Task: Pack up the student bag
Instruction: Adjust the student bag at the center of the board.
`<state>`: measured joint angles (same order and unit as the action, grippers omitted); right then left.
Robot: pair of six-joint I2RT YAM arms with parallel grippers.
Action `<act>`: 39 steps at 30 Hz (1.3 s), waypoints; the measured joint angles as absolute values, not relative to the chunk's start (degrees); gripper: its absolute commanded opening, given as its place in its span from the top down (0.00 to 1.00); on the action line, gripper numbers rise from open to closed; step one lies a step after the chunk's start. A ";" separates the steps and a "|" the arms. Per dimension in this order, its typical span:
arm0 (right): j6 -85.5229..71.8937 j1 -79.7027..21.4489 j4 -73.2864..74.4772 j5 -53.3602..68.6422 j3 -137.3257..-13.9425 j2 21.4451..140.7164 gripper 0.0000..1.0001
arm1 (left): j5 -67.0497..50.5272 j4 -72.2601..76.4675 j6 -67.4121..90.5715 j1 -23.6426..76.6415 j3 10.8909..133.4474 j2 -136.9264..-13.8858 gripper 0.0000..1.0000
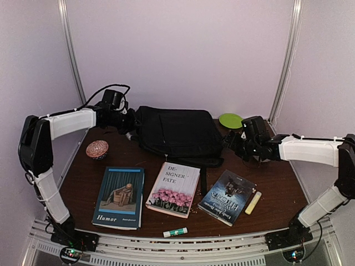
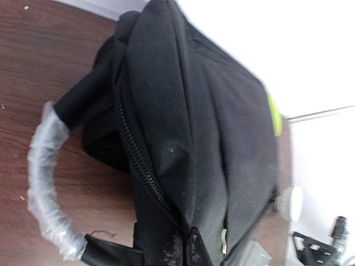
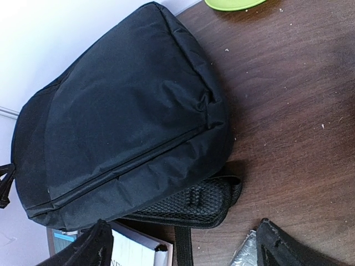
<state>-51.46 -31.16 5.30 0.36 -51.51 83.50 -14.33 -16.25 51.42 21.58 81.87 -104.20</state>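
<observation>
You are at the opening step. The backpack (image 1: 175, 133) lies flat at the back middle of the table (image 1: 277, 183). Its zipper (image 2: 138, 166) looks closed along the stretch you can see, so whatever is inside is hidden, and nothing visible has been packed.

Your left gripper (image 1: 128, 123) sits at the handle end of the backpack with its fingers together, right by the zipper line and beside the pale handle (image 2: 41, 177). You cannot tell whether they pinch the zipper pull, a fold of cloth or nothing at all. Your right gripper (image 1: 233, 141) hangs just off the opposite end, fingers wide apart and holding nothing.

The next move, as I judge it, is to run the zipper open. Use the right gripper to steady the soft body so it does not slide along with the pull.

Everything to pack lies outside the backpack. On the near side are the blue book (image 1: 119, 197), the flowered book (image 1: 173, 189) and the dark book (image 1: 227, 197), with a yellow stick (image 1: 253, 202) just beside the last. A glue stick (image 1: 175, 232) lies at the near edge, a woven ball (image 1: 97, 149) to the left, and a green disc (image 1: 230, 120) behind the right end.
</observation>
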 measured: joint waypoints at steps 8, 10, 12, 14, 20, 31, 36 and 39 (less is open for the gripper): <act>-51.20 -31.99 5.43 3.46 -51.51 80.97 0.11 | -14.85 -15.88 56.38 25.06 79.88 -96.95 1.00; -50.74 -32.67 5.78 3.88 -51.48 79.61 0.11 | -14.74 -15.84 57.28 26.22 78.61 -94.96 1.00; -50.13 -33.47 6.24 3.99 -51.29 77.84 0.11 | -14.35 -15.90 57.95 27.64 77.10 -92.88 1.00; -49.45 -34.13 6.50 4.08 -50.54 75.72 0.11 | -13.82 -15.88 58.48 29.43 75.55 -90.96 1.00; -48.84 -35.73 6.70 3.97 -45.10 69.97 0.11 | -11.05 -14.76 59.24 36.56 68.38 -86.21 1.00; -51.66 -40.69 5.69 2.83 -35.07 66.96 0.12 | -5.98 -13.80 57.30 43.66 56.95 -85.19 0.69; -53.25 -41.67 4.34 1.98 -34.98 66.96 0.13 | -3.55 -14.15 54.46 44.80 54.94 -78.48 0.44; -54.98 -41.76 3.64 -0.19 -34.98 67.13 0.13 | -1.78 -14.17 53.58 44.91 52.64 -73.71 0.41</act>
